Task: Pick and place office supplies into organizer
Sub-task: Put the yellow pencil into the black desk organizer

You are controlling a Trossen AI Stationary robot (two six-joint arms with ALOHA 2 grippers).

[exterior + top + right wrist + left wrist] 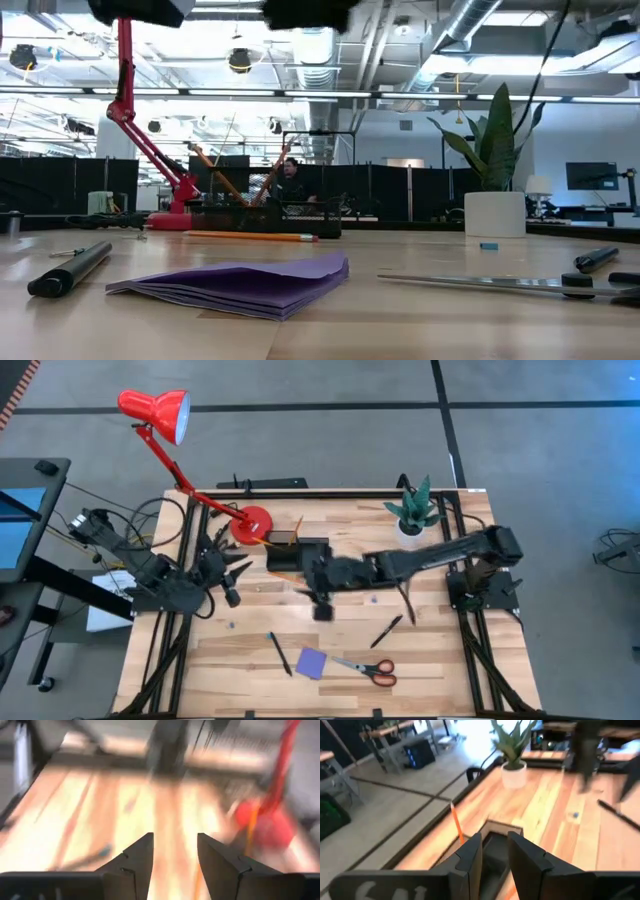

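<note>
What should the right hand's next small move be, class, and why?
Probably travel toward the pen and lower over it. The right hand is open and empty above bare table beside the organizer, while that pen, the scissors and the notepad lie loose nearby.

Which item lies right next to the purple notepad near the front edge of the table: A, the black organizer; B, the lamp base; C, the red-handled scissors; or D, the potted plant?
C: in the high view the red-handled scissors lie just beside the purple notepad, while the other three stand toward the table's far side.
</note>
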